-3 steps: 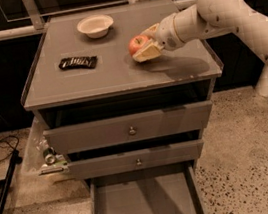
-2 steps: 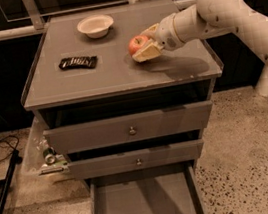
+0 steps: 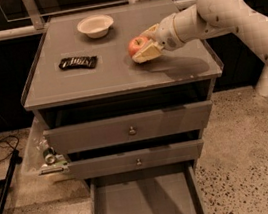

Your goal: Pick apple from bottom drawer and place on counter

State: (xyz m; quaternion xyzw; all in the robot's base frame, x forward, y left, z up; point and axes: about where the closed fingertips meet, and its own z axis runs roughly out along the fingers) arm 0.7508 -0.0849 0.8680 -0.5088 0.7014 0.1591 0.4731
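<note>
Little is seen to have moved since a second ago: the apple [image 3: 136,44] and the gripper [image 3: 142,45] are found at the same spot right of centre in the frame, and the arm [image 3: 220,9] reaches in from the upper right as before.

In the only camera view, the apple is between the pale fingers [image 3: 149,53] of the gripper, which are opening. It is low over the counter [image 3: 118,73], and whether it already rests on the surface cannot be told. The placing step is judged to be nearly done. To finish it well, the apple should be brought fully onto the flat top before the fingers are spread further, and the release should be slow, since a round fruit can roll. The gripper is then best drawn straight back so the apple is not nudged towards the right edge.

The bottom drawer [image 3: 145,208], at the lower middle of the frame, is pulled out, and nothing is seen on its visible floor. The two knobbed drawers [image 3: 130,128] above it are shut, so their contents are hidden. A white bowl [image 3: 95,25] at the upper middle appears empty. A dark wrapped bar [image 3: 78,62] lies on the counter to the left, well apart from the apple.
</note>
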